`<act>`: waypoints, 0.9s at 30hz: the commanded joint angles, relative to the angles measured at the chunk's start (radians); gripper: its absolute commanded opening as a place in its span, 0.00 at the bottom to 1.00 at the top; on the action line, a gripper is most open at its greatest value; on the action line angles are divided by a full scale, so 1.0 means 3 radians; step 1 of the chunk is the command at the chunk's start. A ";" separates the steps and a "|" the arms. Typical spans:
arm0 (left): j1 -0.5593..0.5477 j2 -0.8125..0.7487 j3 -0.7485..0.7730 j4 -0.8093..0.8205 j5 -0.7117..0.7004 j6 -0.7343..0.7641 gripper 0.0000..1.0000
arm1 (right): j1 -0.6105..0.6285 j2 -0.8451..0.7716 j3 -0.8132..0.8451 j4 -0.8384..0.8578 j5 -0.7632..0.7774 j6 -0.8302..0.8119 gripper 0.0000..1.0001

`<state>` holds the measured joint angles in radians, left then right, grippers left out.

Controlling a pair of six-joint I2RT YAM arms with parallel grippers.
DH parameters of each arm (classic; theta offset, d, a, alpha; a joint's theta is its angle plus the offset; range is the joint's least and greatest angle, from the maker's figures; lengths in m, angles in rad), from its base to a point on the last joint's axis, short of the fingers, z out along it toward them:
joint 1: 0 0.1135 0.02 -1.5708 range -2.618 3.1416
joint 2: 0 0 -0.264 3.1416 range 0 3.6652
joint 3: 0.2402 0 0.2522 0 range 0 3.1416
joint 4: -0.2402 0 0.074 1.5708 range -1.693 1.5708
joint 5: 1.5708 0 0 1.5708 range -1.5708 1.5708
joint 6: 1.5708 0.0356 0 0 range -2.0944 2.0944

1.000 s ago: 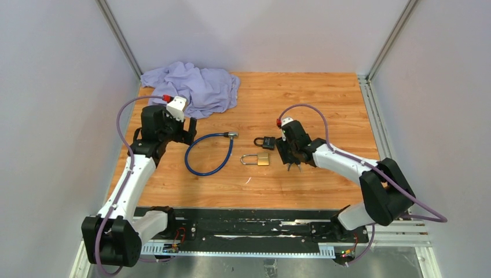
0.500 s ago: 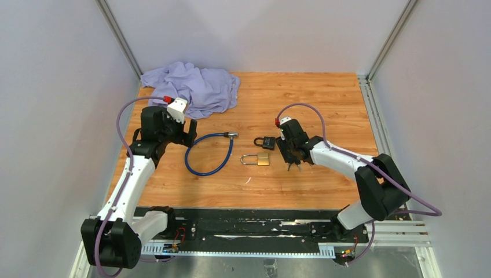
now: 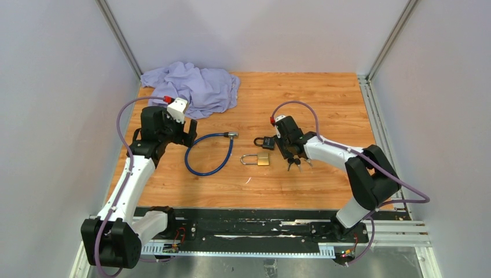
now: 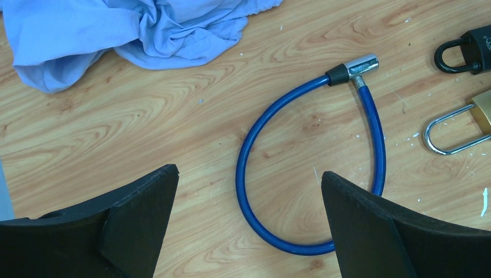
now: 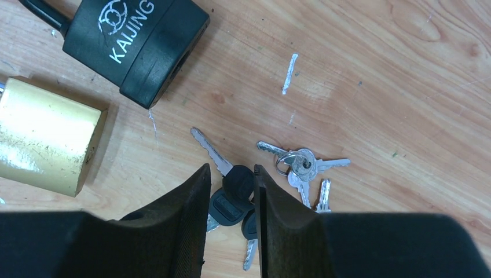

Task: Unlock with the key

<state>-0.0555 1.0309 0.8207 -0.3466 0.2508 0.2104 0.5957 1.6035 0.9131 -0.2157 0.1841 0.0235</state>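
We see 1 light-brown wooden table [image 3: 324, 104] w/ 2 white-and-black robot arms reaching over it: left arm [image 3: 136, 174] and right arm [image 3: 341, 156].

Next in size is 1 crumpled lilac cloth [image 3: 194, 87] at the far-left corner. Then 1 blue cable lock w/ a silver end [image 4: 242, 162], looped flat on the table, centre-left.

There are 2 padlocks mid-table. 1 is a black padlock marked KAIJING [image 5: 136, 43]. The other is a brass padlock w/ a steel shackle [image 5: 46, 136], on the near side of it. They lie close, w/ a thin gap btw them in the right wrist view.

Smallest are 2 key bunches, just right of the padlocks. 1 bunch is 3 black-headed keys [image 5: 237, 182]. The other is small silver keys on a ring [image 5: 301, 165], approx 4 blades; we cannot count them for sure.

The right fingers [image 5: 185, 226] are low over the table and stand narrow. The head of 1 black-headed key sits btw their tips, its blade pointing out twd the black padlock. The other 2 black heads lie further back in the gap. We cannot tell whether the pads actually press on the head. The silver keys lie just beside the fingers, outside the gap.

The left fingers [image 4: 133, 220] are spread wide, holding nothing. They hang above the cable lock, well apart from the keys.
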 commanded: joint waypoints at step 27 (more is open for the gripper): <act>0.0011 -0.0024 0.0216 -0.0178 0.0167 0.0146 0.98 | -0.0055 0.0184 0.0010 -0.0206 -0.0091 0.0098 0.03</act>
<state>-0.0555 1.0424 0.8494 -0.3786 0.2718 0.2306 0.5922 1.6516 0.9211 -0.2527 0.1837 0.0353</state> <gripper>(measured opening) 0.981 0.082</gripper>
